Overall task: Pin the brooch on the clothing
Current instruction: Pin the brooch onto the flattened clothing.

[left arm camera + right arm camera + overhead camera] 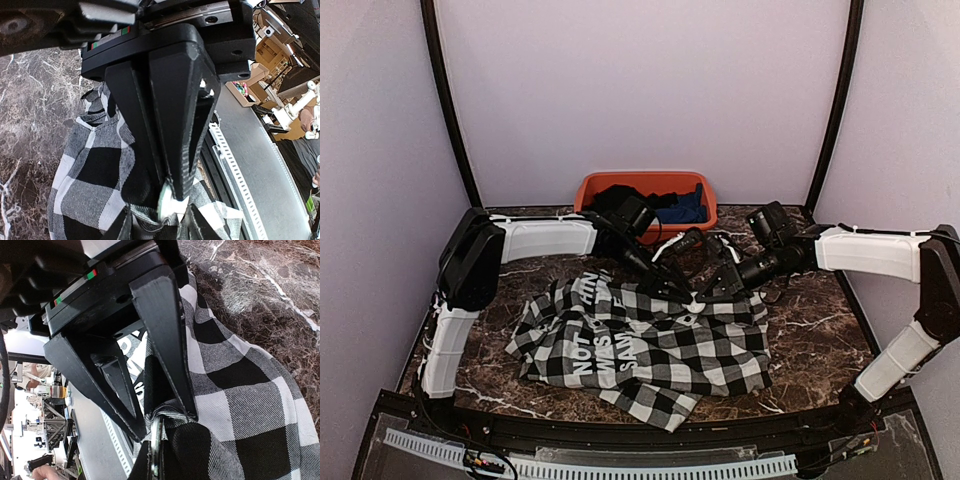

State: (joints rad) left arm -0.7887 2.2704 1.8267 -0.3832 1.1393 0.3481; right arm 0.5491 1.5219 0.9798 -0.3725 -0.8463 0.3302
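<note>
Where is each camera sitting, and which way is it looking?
Top external: high behind the arms, looking down at the marble table, checked shirt and orange bin; both arms show.
Left wrist: on the left arm, looking along the left gripper, which pinches the brooch, at the shirt.
Right wrist: on the right arm, looking along the right gripper at the shirt.
Shared: all three see the checked shirt.

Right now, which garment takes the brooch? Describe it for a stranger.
On the dark marble table, in front of the orange bin at the back, one garment lies spread out. It is the shirt in black-and-white checks with white block letters; the black garment and blue garment in the bin are plain.
</note>
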